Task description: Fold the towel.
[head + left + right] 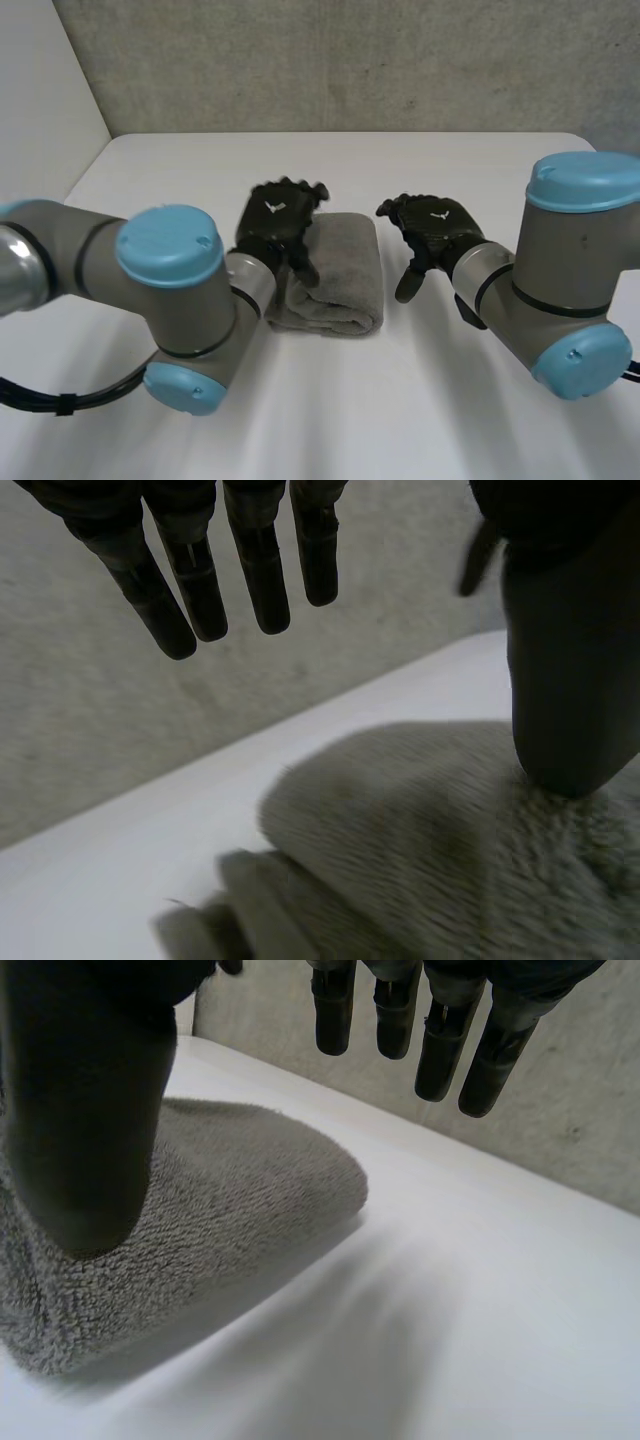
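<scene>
Towel (345, 270): grey, folded into a thick rectangle, mid-table (400, 400) between the hands; folding looks nearly complete.
Left hand (278, 225): fingers straight, empty, over the towel's left edge, thumb lowered to the pile, probably to flatten it; contact unclear.
Right hand (430, 225): relaxed, empty, beside the right edge.
Hidden: part of the towel's left edge.

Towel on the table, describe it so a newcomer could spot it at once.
On the white table, look between the black left hand and right hand. The towel is the grey fuzzy cloth folded into a thick oblong, the only soft thing there.
</scene>
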Controlling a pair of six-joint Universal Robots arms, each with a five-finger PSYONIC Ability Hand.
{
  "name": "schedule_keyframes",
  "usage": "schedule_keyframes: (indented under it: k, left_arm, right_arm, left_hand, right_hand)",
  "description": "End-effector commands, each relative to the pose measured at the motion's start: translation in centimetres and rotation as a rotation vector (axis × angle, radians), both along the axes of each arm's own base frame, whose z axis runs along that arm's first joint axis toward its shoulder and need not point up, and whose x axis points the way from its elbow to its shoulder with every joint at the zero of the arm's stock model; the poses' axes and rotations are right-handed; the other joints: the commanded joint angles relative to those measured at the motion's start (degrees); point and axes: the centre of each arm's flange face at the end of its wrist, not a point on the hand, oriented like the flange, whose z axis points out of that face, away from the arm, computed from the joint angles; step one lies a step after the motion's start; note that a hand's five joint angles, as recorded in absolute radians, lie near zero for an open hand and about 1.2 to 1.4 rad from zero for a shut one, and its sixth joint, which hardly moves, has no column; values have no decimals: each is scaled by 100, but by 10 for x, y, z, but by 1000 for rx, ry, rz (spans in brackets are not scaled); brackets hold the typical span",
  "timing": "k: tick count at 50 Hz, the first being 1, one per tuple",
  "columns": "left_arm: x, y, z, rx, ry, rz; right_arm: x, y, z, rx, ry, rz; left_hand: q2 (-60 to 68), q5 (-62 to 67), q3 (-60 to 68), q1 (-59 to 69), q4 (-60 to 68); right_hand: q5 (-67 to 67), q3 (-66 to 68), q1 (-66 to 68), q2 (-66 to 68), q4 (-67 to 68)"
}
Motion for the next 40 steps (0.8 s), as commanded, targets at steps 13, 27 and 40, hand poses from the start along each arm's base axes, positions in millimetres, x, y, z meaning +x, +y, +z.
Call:
schedule_keyframes:
  k: [13, 27, 40]
  left_arm:
    - [14, -3, -43, 95, -86, 5]
    - [29, -2, -55, 136, -116, 33]
    - [30, -3, -30, 42, -153, 25]
  right_arm:
    - [34, -34, -54, 95, -62, 43]
    - [64, -22, -62, 80, -67, 118]
    - [60, -23, -49, 73, -57, 107]
  left_hand:
    - [-294, -1039, -120, -208, -246]
    - [-227, -972, -52, -141, -178]
    - [-243, -988, -69, -157, -195]
  right_hand:
    - [-336, -411, -344, -447, -519]
    - [-336, -411, -344, -447, -519]
    - [-336, -411, -344, -447, -519]
